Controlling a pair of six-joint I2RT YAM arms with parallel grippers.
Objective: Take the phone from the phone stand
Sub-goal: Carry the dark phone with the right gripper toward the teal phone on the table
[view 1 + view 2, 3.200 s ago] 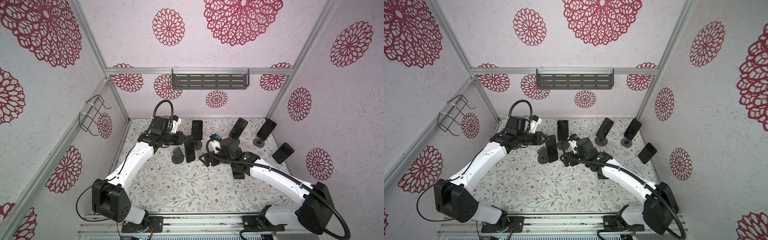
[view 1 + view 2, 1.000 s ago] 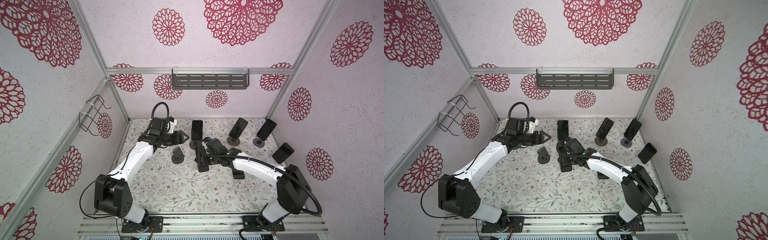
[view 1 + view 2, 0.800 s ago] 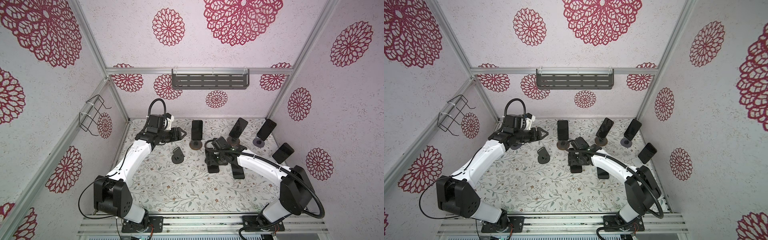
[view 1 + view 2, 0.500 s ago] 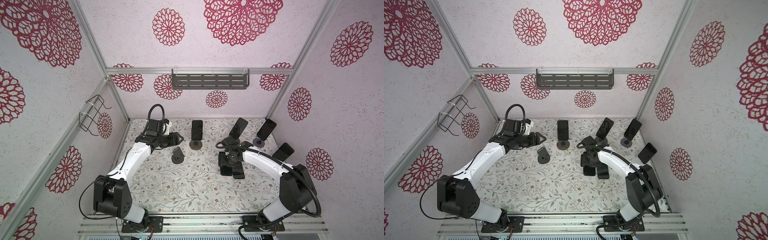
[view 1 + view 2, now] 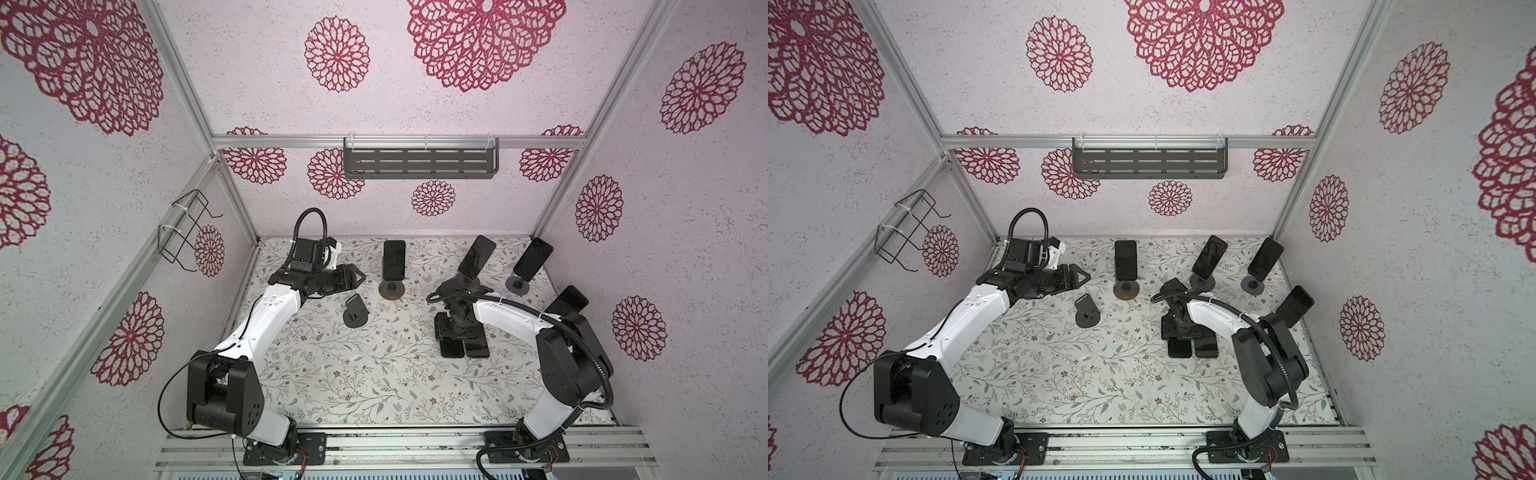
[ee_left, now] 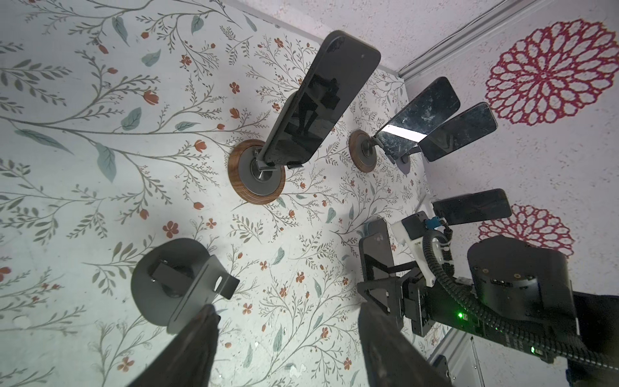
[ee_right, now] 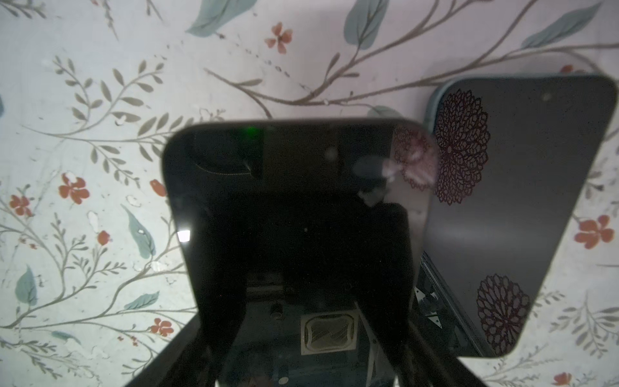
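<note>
The phone is off the empty stand. It is pinched across its long edges by the right pincer, low over the tabletop, on the right side in both top views. Its long axis is carried straight out from the pincer, toward the near edge of the tabletop, and is set nearly parallel to a flat phone just beside it. In the right wrist view, one long edge of the held phone is seen overlapping the edge of the flat phone. Whether contact is made with it, or with the tabletop, cannot be told. The coming release is judged to turn on that side gap: a slight shift away is called for, so that the phone is laid down flat. The left pincer is held spread and empty, well apart, near the empty stand.
</note>
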